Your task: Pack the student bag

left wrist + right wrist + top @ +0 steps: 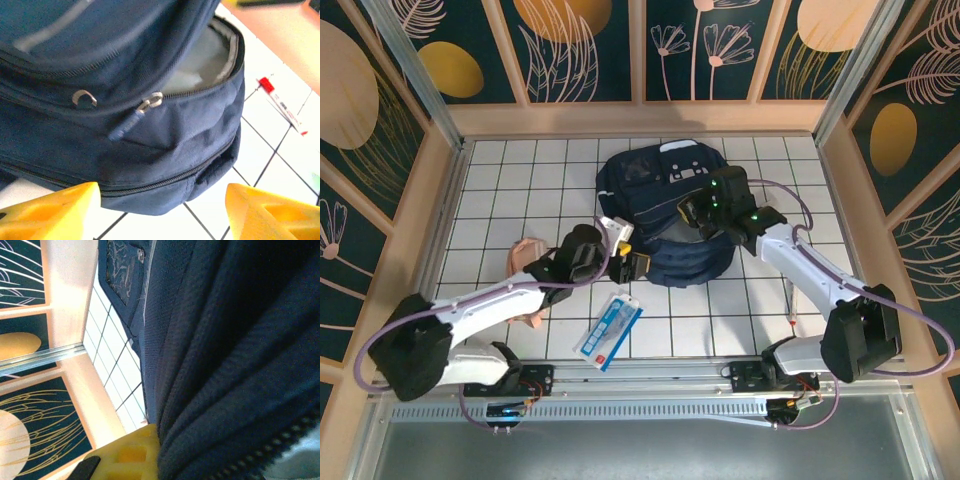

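Bag (pixel 645 190) lies directly ahead of part-open left gripper (pixel 162 205), zip mouth facing it; right gripper (pixel 697 212) pinched shut on its fabric.

Pink pouch (pixel 527 255), blue-white packet (pixel 608 331) and red-capped pen (pixel 281 105) lie on the gridded table (pixel 500 180).

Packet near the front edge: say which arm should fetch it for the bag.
Left. The left gripper is open and free, and the packet lies nearer it; the right gripper is shut on the student bag.
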`<control>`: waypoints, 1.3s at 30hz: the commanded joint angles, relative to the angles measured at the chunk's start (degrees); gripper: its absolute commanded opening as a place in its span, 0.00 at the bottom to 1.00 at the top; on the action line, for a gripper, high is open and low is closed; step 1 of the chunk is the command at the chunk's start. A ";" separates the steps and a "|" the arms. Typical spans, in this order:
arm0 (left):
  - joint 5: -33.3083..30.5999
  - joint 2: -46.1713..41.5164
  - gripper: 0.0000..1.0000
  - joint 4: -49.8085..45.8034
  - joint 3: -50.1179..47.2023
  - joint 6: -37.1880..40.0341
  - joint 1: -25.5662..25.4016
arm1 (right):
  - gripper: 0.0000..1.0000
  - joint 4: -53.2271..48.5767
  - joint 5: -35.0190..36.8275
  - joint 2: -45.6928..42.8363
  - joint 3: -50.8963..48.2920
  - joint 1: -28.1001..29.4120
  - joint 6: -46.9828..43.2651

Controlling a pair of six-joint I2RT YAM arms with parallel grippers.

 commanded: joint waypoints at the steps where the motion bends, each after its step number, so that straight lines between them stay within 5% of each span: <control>1: 5.80 2.76 0.64 1.39 3.48 1.78 0.10 | 0.00 3.04 -2.57 -1.89 2.68 -0.63 0.98; 17: 17.98 13.45 0.78 8.09 6.19 -5.21 8.54 | 0.00 1.46 -7.83 -1.63 3.29 -1.93 0.71; 28: 19.78 16.36 0.61 8.23 10.87 -2.50 9.17 | 0.00 1.34 -9.33 -1.42 3.91 -1.94 0.18; 39: 24.02 19.44 0.33 9.02 12.57 -3.20 9.32 | 0.00 1.42 -9.33 -1.71 1.63 -1.93 0.31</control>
